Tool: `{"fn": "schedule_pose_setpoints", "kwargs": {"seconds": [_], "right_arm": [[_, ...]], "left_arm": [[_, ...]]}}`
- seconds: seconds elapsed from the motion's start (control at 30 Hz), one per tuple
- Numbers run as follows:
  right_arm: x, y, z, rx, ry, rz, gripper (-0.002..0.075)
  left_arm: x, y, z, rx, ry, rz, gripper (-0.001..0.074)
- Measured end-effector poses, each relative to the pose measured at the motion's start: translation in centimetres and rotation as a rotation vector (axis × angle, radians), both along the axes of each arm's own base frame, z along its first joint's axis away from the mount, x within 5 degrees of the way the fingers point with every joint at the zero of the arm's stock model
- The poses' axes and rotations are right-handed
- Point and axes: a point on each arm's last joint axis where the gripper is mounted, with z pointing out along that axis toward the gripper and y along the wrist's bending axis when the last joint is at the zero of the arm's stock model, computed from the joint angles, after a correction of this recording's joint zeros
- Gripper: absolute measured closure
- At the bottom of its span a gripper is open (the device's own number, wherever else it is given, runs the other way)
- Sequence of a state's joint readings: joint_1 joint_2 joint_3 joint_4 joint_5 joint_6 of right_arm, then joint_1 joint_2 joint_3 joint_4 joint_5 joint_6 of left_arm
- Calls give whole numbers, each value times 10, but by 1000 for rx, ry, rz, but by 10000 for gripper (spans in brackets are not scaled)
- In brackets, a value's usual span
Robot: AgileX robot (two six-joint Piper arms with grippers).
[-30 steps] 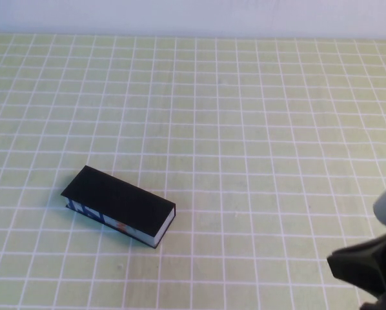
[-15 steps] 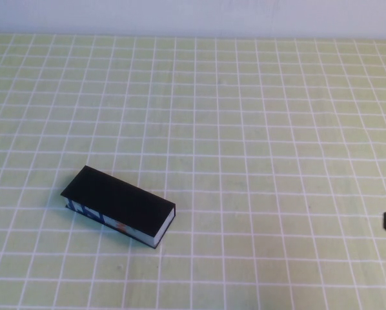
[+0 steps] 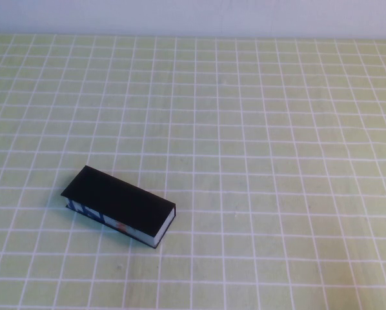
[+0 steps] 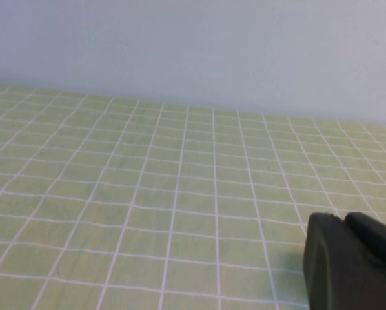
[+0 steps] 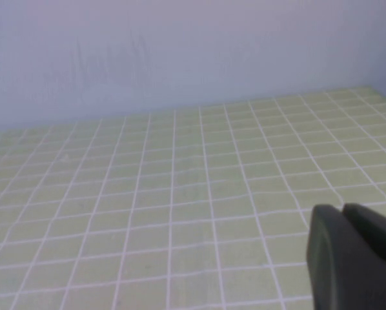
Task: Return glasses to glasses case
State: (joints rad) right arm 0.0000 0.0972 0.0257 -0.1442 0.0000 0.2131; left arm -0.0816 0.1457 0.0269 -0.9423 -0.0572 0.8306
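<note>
— What does the robot's own body look like here?
— Very little of it shows. In the left wrist view, the left gripper [image 4: 354, 261] is a matte black, rounded block with a thin seam running between its two halves.
— And the other one?
— The right gripper [image 5: 354, 255] looks the same in its wrist view: dark, smooth plastic, soft-edged, two halves pressed together, no screws, cables or markings visible.

- The glasses case [image 3: 119, 205] lies flat on the green gridded table, in the near-left part of the high view.
- It's a long black box, flap lid down and closed.
- It sits at a diagonal, one end toward the far left, the other nearer and rightward.
- Blue, white and orange print shows along its near side.
- The glasses aren't visible anywhere.
</note>
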Motion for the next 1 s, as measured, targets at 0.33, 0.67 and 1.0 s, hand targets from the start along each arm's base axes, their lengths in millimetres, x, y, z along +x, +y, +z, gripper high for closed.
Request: {"fn": "schedule_pose_setpoints", "kwargs": {"seconds": [0.33,0.67,1.0], "right_arm": [[-8,0,-7,30,41,-6,737],[-9,3,-11,-10,80,32,737],[-12,9,-26,-74,242,108,737]], "left_arm": [[0,0,0,0,0,0,738],[0,0,0,0,0,0,738],[0,0,0,0,0,0,738]]}}
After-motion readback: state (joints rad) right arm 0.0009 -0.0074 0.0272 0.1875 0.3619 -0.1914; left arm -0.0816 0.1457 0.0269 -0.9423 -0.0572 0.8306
